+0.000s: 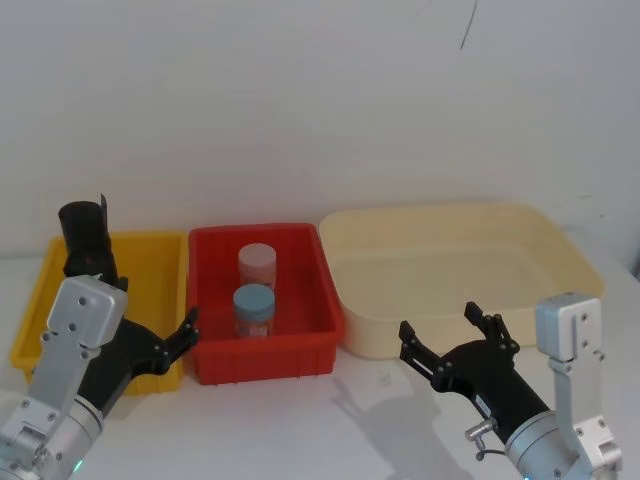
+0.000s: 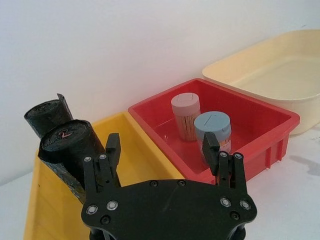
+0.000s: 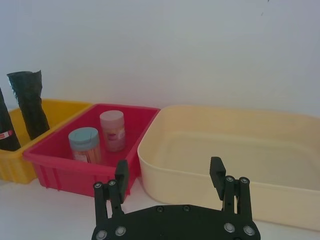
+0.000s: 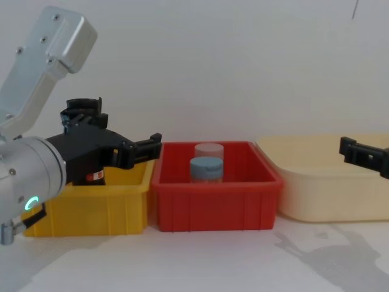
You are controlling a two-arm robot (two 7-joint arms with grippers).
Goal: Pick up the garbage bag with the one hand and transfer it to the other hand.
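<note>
Garbage bag (image 2: 67, 150) stands tilted in the yellow bin (image 2: 107, 120) in the left wrist view. It is the nearer of 2 black rolls, with the plain roll (image 2: 46, 114) just behind it, both leaning toward the bin's far corner. The left gripper (image 2: 161, 145) hovers close in front, fingers spread wide with nothing between them. 1 finger overlaps the bag's side, though whether it touches cannot be told. That wide spread suits so thick a roll. Beyond, the red bin (image 2: 250, 98) holds 2 jars (image 2: 186, 117).

Right wrist view: the right gripper (image 3: 169, 170) is likewise spread and empty, low before the cream tub (image 3: 150, 165). The bag shows at the edge, its red sticker (image 3: 6, 134) facing this side.

Head view: the left gripper sits over the yellow bin's near corner beside the red bin, short of the rolls. The right gripper hangs above the bare table (image 1: 330, 420), well apart, probably placed clear and open so it can receive the bag.

Chest view: the left gripper is level with the part of the rolls above the bin's rim, so a side grasp looks intended. The pick has not begun. Next, the gripper must centre on the stickered roll, not its neighbour.
</note>
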